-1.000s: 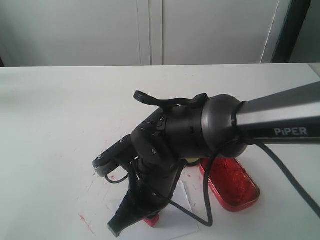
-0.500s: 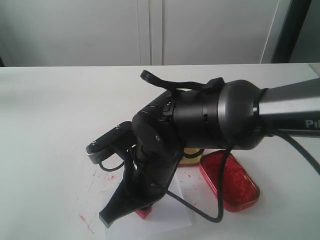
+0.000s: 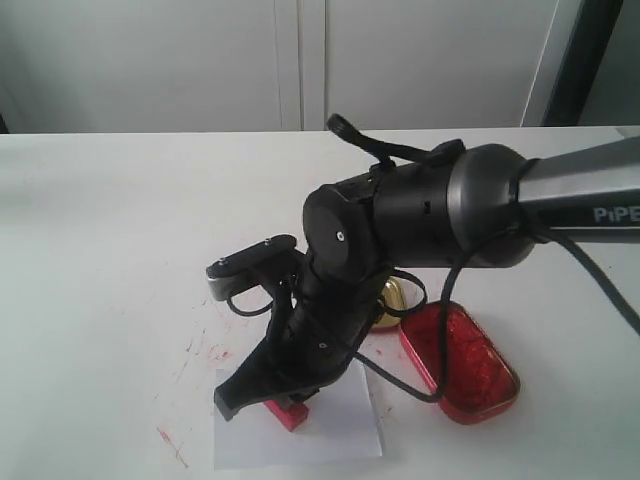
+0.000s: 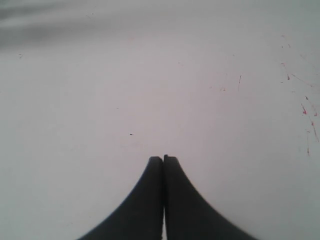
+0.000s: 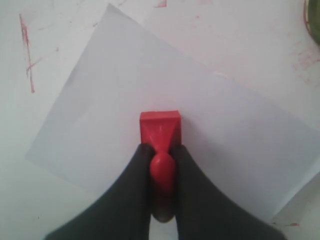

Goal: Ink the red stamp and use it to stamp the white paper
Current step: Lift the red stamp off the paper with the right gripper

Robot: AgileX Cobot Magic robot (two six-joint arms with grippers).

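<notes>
My right gripper (image 3: 275,395) (image 5: 162,150) is shut on the knobbed handle of the red stamp (image 3: 287,412) (image 5: 160,127). The stamp's square base is over the middle of the white paper (image 3: 340,430) (image 5: 115,105), close to or on it; contact cannot be judged. In the exterior view the paper lies at the front of the table, partly hidden by the arm. My left gripper (image 4: 163,159) is shut with nothing between its fingers, over bare white tabletop; it is outside the exterior view.
The red oval ink tin (image 3: 465,365) stands open to the right of the paper. The gold lid (image 3: 390,305) peeks out behind the right arm. Red ink marks (image 3: 172,445) streak the white tabletop left of the paper.
The right arm has risen slightly and turned, carrying the red stamp a little across the paper. More of the paper's left part now shows.
</notes>
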